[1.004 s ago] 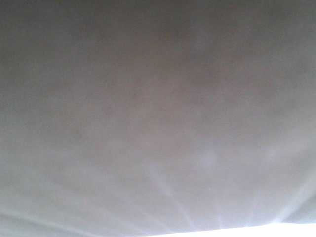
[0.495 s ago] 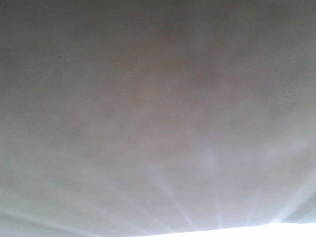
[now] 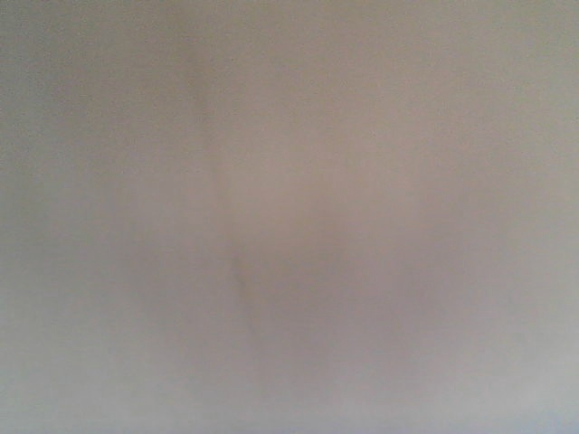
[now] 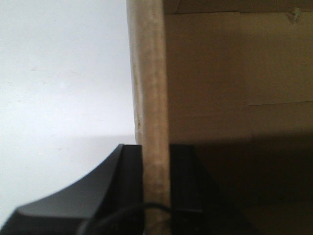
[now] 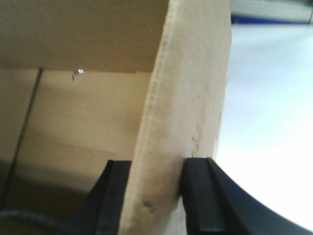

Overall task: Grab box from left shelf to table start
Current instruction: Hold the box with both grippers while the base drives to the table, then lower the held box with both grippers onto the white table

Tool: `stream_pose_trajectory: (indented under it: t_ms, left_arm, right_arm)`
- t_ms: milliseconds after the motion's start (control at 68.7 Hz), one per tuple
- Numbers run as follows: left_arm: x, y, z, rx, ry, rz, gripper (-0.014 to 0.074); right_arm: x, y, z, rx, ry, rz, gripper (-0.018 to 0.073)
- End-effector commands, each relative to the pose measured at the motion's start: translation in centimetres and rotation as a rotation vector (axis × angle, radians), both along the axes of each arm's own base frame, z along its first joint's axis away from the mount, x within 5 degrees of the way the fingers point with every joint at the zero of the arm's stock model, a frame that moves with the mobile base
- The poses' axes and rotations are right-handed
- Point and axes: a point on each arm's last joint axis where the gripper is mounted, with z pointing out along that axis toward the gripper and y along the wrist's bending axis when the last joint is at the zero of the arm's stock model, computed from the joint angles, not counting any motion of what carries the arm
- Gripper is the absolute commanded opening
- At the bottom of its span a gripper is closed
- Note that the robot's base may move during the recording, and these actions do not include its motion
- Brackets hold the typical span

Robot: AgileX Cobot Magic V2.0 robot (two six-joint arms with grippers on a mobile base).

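Note:
The brown cardboard box is open-topped, and its inside (image 4: 234, 73) shows in the left wrist view. My left gripper (image 4: 156, 152) is shut on the box's upright side wall (image 4: 147, 73), one black finger on each face. In the right wrist view my right gripper (image 5: 157, 167) is shut on the opposite wall (image 5: 190, 78), with the box's inside (image 5: 83, 112) to the left. The front view is filled by a blurred grey-brown surface (image 3: 289, 217) very close to the lens. The black printed panel and the left shelf are out of view.
A plain white surface lies outside the box in the left wrist view (image 4: 58, 78) and in the right wrist view (image 5: 269, 107). A thin blue strip (image 5: 254, 20) shows at the far edge of it.
In the front view the bright strip and light rays along the bottom edge have gone. The blurred surface now fills the whole frame and looks lighter.

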Motion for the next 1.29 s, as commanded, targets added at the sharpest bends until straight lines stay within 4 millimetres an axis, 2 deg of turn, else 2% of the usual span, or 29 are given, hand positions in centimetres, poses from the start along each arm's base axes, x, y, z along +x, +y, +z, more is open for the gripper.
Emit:
stream_pose_trajectory:
  t_ms: [0,131,262,349,436,611,815,1062,1164,1251,1280]
  left_arm:
    - [2.5,-0.4,4.1,0.002,-0.157,-0.001,-0.0092]
    - [6.4,-1.2,5.8,0.013,-0.096,0.008,-0.0092]
    - [10.4,-2.0,6.2,0.009,-0.016,0.036,-0.0092]
    - [12.8,-2.6,5.6,0.024,0.041,0.037,-0.0092]
    - [15.7,-3.1,4.0,0.053,0.105,0.040,-0.0092]
    - [19.4,-4.0,1.7,0.075,0.182,0.038,-0.0092]
    - [21.7,-4.4,-0.2,0.099,0.231,0.040,-0.0092]
    - [22.8,-4.7,-1.4,0.103,0.282,0.037,-0.0082]
    - [23.0,-4.8,-1.7,0.096,0.295,0.035,0.0024]
    - [23.1,-4.9,-1.7,0.083,0.297,0.033,0.0192]
    - [23.1,-5.0,-1.7,0.079,0.298,0.032,0.0279]
  right_arm:
    - [2.2,0.1,2.9,0.032,-0.073,-0.009,0.0058]
    - [4.8,-0.1,3.9,-0.026,0.003,-0.009,0.0058]
    - [7.8,-0.5,3.4,-0.083,0.092,-0.028,0.0058]
    - [9.7,-0.6,2.6,-0.087,0.139,-0.034,0.0058]
    - [12.3,-0.6,1.3,-0.089,0.201,-0.036,0.0058]
    - [16.3,-0.7,-0.9,-0.117,0.267,-0.028,0.0058]
    - [19.3,-0.7,-3.2,-0.134,0.338,-0.020,0.0058]
    - [19.7,-0.7,-3.6,-0.135,0.352,-0.021,0.0062]
    - [19.7,-0.7,-3.6,-0.136,0.354,-0.019,0.0120]
    - [19.6,-0.7,-3.6,-0.140,0.362,-0.016,0.0250]
    - [19.6,-0.7,-3.6,-0.143,0.364,-0.016,0.0309]
